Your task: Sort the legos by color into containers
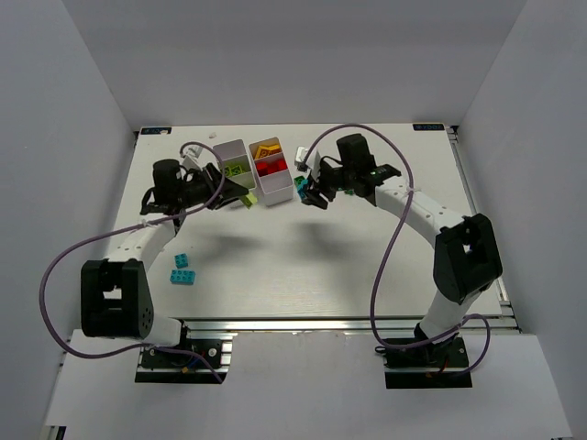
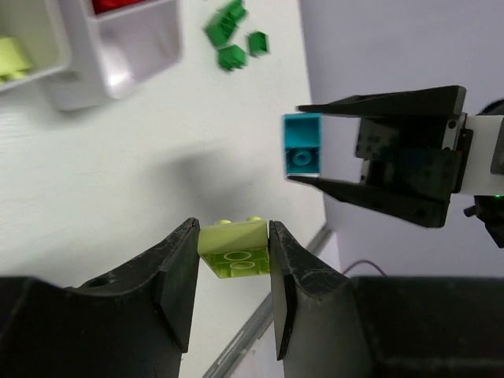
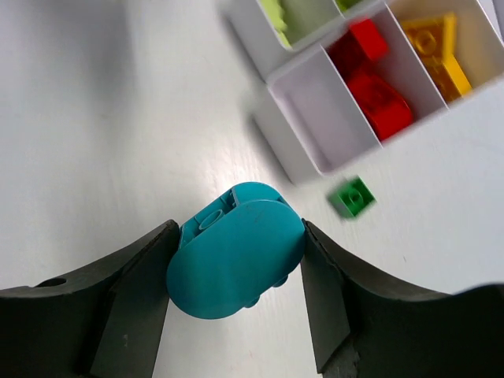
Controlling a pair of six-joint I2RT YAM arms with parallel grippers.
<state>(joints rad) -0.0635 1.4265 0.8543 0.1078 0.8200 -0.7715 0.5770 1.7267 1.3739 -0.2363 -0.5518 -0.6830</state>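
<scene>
**both arms loaded, place step next**

- nearest the bases: two loose cyan bricks (image 1: 182,269) on the table by the left arm, not sorted yet.
- left gripper (image 2: 232,236): jaws closed down on a lime green brick (image 2: 235,253), pinched on its two sides, studs facing away from the wrist camera. it's lifted clear of the table, just short of the trays.
- right gripper (image 3: 240,230): jaws wide but clamped on a rounded cyan piece (image 3: 236,264) that fills the gap. also off the table, near the near end of the right tray.
- loose dark green bricks (image 2: 231,31) lie on the table just beside that tray end.
- left tray (image 1: 223,151): lime pieces in its middle compartment. right tray (image 1: 274,191): near compartment bare, red in the middle one, yellow/orange in the far one.

my read: pick is done on both sides and we're in carry-to-tray. left needs to go forward over the lime compartment, then open. no cyan compartment shows, so the bare near cell of the right tray looks like the right arm's target. both grippers are close together at the tray ends, so stagger the drops.
</scene>
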